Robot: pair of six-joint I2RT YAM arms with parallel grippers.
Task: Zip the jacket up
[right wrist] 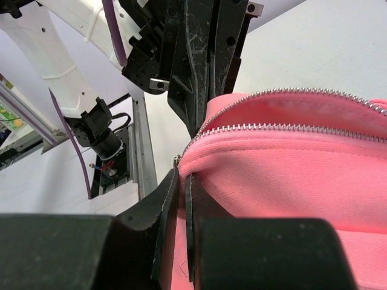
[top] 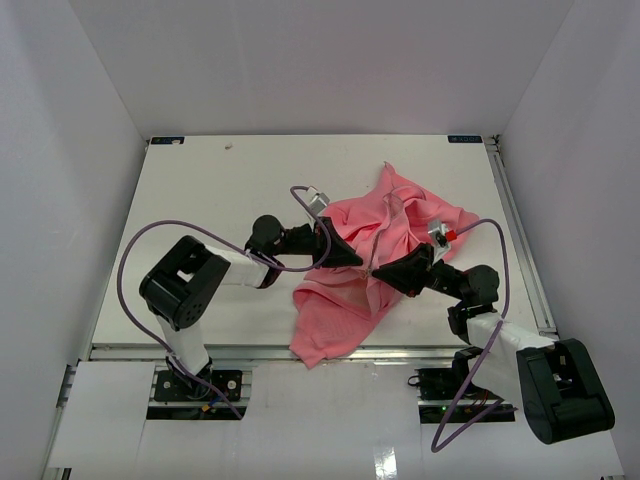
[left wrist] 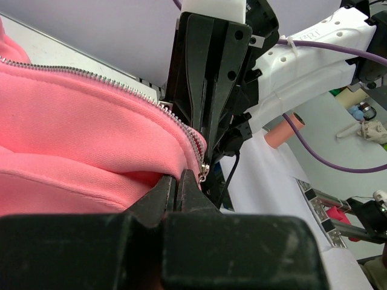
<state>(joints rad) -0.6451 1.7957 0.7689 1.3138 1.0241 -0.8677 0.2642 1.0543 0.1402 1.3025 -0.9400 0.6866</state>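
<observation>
The salmon-pink jacket (top: 370, 265) lies crumpled on the table between the arms, one part hanging over the near edge. My left gripper (top: 355, 258) and right gripper (top: 378, 272) meet tip to tip at the jacket's middle. In the left wrist view the left gripper (left wrist: 176, 176) is shut on the jacket's (left wrist: 72, 139) edge, just below the metal zipper teeth (left wrist: 175, 118) and a small silver slider (left wrist: 204, 172). In the right wrist view the right gripper (right wrist: 181, 176) is shut on a fold of the jacket (right wrist: 290, 175) beside the zipper's (right wrist: 266, 128) end.
The white table (top: 220, 190) has a metal rail (top: 520, 240) along its right side and white walls around it. Purple cables (top: 150, 240) loop from both arms. The left arm's base (top: 227, 385) stands at the near left, the right arm's base (top: 435, 383) at the near right.
</observation>
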